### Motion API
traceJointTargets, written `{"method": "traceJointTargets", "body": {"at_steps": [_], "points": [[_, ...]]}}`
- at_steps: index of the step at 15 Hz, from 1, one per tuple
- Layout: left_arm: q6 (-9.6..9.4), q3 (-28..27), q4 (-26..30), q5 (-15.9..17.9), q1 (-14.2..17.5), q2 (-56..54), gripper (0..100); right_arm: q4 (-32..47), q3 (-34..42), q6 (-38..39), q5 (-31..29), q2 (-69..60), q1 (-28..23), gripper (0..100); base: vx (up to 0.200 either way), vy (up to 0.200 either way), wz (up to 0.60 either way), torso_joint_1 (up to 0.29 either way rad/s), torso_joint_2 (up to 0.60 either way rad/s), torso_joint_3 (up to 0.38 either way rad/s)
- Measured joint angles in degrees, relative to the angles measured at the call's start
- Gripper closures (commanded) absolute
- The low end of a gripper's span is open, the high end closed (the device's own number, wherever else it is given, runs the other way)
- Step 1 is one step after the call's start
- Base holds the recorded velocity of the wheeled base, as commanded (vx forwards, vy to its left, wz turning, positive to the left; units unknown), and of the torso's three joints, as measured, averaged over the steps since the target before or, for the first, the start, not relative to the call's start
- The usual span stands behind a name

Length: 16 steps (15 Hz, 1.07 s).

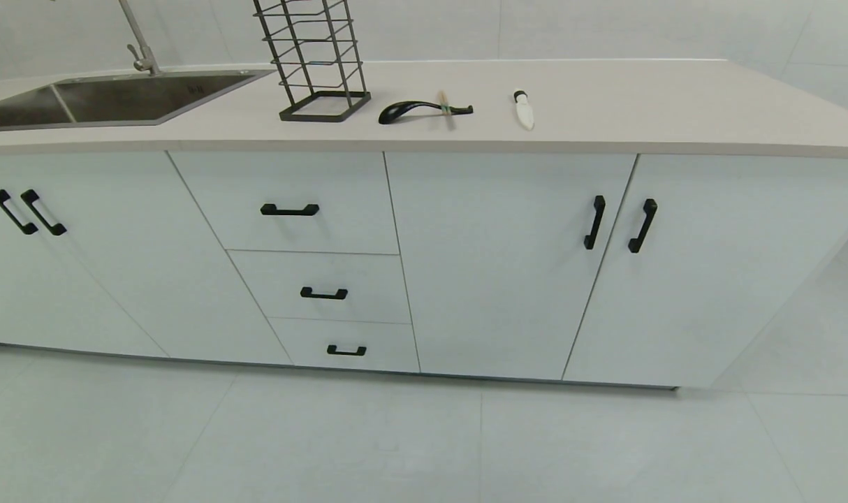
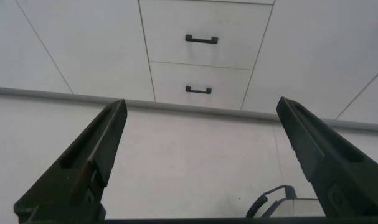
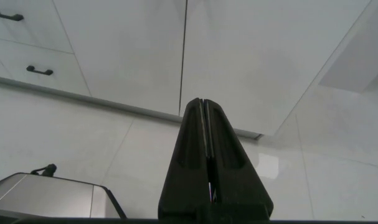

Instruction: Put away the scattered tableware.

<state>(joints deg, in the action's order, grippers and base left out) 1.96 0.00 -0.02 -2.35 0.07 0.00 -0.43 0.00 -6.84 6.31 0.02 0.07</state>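
Observation:
On the white countertop (image 1: 605, 105) lie a black spoon (image 1: 413, 110), a wooden chopstick (image 1: 445, 108) crossing its handle, and a white knife (image 1: 523, 109) with a black end. A black wire rack (image 1: 316, 59) stands just left of the spoon. My left gripper (image 2: 201, 118) hangs low over the floor, facing the lower drawers (image 2: 201, 62), fingers spread wide with nothing between them. My right gripper (image 3: 205, 115) also hangs low before the cabinet doors (image 3: 176, 50), its fingers pressed together and holding nothing.
A steel sink (image 1: 110, 98) with a faucet (image 1: 139, 42) sits at the counter's left end. Below the counter are three drawers (image 1: 291, 209) with black handles, flanked by cabinet doors (image 1: 508, 258). Open tiled floor (image 1: 396, 440) lies in front.

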Motion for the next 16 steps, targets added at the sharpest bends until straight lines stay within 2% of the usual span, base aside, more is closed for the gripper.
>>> {"method": "traceJointTargets", "body": {"at_steps": [4, 9, 16], "points": [[0.00, 0.00, -0.05, 0.00, 0.00, 0.00, 0, -0.01, 0.00, -0.05, 0.00, 0.00, 0.00, 100, 0.200, 0.000, 0.00, -0.187, 0.24, 0.095], [0.00, 0.00, -0.09, 0.00, 0.00, 0.00, 0, 0.00, 0.00, -0.16, 0.00, 0.00, 0.00, 100, 0.200, 0.000, 0.00, -0.027, 0.17, 0.037], [-0.09, -0.02, -0.05, -0.02, 0.00, 0.00, 0, 0.02, 0.00, 0.57, -0.16, 0.00, 0.00, 100, 0.000, 0.200, 0.00, 0.000, 0.01, 0.037]]}}
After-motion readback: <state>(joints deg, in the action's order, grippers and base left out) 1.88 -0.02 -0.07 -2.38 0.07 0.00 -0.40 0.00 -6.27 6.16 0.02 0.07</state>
